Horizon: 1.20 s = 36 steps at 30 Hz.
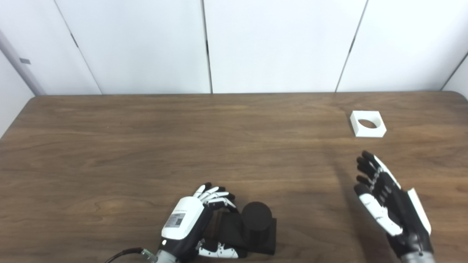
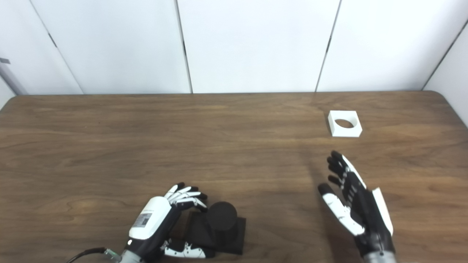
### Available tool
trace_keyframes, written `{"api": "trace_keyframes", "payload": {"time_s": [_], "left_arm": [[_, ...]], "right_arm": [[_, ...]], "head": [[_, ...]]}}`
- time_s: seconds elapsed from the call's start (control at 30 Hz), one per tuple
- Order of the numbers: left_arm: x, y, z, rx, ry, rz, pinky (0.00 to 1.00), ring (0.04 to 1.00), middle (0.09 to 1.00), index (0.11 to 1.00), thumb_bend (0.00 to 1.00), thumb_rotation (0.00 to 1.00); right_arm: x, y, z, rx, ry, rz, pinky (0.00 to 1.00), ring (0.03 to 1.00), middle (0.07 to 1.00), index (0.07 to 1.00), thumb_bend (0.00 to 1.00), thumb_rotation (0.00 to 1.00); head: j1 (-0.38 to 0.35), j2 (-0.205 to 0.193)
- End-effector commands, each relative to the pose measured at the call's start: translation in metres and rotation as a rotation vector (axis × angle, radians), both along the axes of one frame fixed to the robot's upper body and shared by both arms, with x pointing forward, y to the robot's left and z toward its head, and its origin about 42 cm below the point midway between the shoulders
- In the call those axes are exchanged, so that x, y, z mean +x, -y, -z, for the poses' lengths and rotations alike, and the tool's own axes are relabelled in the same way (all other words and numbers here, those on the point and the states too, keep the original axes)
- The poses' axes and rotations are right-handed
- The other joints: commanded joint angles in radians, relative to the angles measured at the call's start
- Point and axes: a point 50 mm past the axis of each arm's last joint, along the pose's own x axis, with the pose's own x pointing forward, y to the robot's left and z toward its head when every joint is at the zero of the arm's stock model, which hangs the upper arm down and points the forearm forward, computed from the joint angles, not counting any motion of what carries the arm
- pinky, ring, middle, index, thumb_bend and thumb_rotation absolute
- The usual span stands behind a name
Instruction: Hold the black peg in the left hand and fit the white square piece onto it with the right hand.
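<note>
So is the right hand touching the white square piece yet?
Apart. In the left eye view, bare table shows between the right hand and the white square piece.

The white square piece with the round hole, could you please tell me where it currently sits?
The white square piece lies flat on the wooden table, far right, beyond the open right hand.

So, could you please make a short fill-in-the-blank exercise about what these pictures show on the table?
1. The white square piece has a ____ hole through its middle.
2. The black peg stands on a black ____ base.
3. The right hand holds ____, its fingers spread apart.
4. The left hand is next to the peg, while the white piece lies beyond the ____ hand.

Missing words: round; square; nothing; right
</note>
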Motion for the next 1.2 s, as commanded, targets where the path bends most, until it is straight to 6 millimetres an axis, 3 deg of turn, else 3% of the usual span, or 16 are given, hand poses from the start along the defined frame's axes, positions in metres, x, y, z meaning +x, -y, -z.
{"api": "trace_keyframes", "payload": {"time_s": [0.0,0.13,0.43,0.67,0.83,0.93,1.17], "left_arm": [[-0.002,-0.004,0.006,0.050,-0.042,0.013,0.97,0.870,0.793,0.484,0.52,0.05],[-0.002,-0.003,0.006,0.045,-0.043,0.014,0.95,0.868,0.793,0.485,0.52,0.05],[-0.004,0.001,0.005,0.043,-0.041,0.013,0.93,0.860,0.788,0.485,0.52,0.05],[-0.005,0.001,0.001,0.034,-0.034,0.003,0.93,0.859,0.789,0.485,0.52,0.05],[-0.005,0.002,0.001,0.037,-0.038,0.003,0.92,0.858,0.788,0.485,0.52,0.05],[-0.006,0.003,0.002,0.031,-0.040,0.002,0.92,0.857,0.787,0.485,0.52,0.04],[-0.006,0.003,0.001,0.026,-0.041,-0.001,0.91,0.855,0.788,0.485,0.52,0.05]], "right_arm": [[0.014,0.009,-0.028,-0.097,0.080,-0.014,0.85,0.900,0.895,0.874,0.54,0.50],[0.037,0.030,-0.055,-0.243,0.098,-0.005,0.86,0.908,0.909,0.862,0.62,0.32],[0.087,0.065,-0.083,-0.391,0.086,0.036,0.89,0.920,0.922,0.854,0.75,0.20],[0.126,0.083,-0.091,-0.549,0.031,0.051,0.94,0.956,0.938,0.845,0.76,0.23],[0.158,0.091,-0.090,-0.610,0.005,0.038,0.94,0.969,0.944,0.862,0.83,0.21],[0.177,0.095,-0.089,-0.652,-0.012,0.044,0.93,0.981,0.954,0.866,0.86,0.22],[0.214,0.097,-0.080,-0.771,-0.077,0.098,1.00,1.000,0.997,0.866,0.91,0.24]], "head": [[-0.011,-0.003],[-0.014,-0.008],[-0.012,-0.008],[-0.028,-0.007],[-0.035,-0.008],[-0.035,-0.012],[-0.037,-0.014]]}}
